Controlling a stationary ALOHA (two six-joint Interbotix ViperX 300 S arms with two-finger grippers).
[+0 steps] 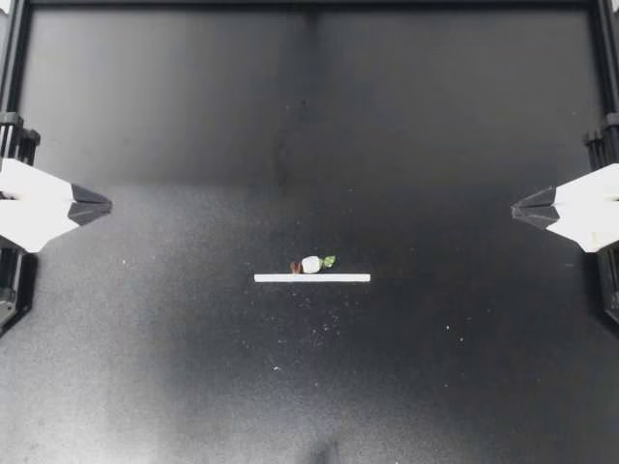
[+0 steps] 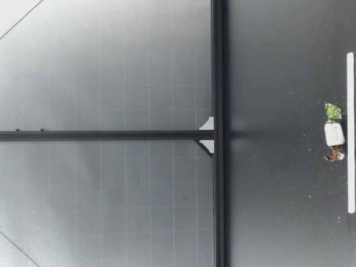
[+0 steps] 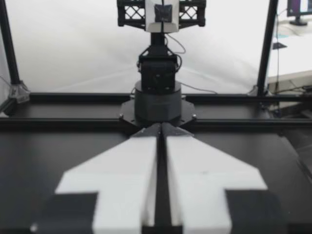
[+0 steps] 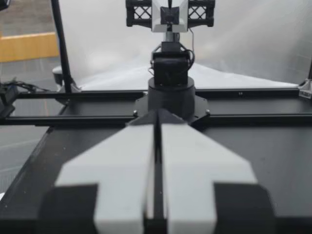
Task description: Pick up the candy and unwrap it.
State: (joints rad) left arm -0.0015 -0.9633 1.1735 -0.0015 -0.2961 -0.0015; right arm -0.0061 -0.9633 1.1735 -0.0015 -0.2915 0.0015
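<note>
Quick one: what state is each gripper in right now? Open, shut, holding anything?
My left gripper: shut, holding nothing.
My right gripper: shut, holding nothing.
The candy lies midway between them, away from both.

The surface [image 1: 309,116] is a matte black sheet, bordered by a black frame rail [image 1: 309,4] along its far edge and sides. Near its middle lies a thin white strip [image 1: 311,278], flat and straight, running crosswise. Just beside the strip, parallel to it and about at its midpoint, lies the candy [image 1: 311,264]: a small white body with a green twist of wrapper at one end and a brownish one at the other. From the low view the candy [image 2: 334,133] rests flat on the surface, with the strip [image 2: 350,132] nearer that camera. Tiny pale specks [image 1: 324,324] dot the black sheet around the strip.
</note>
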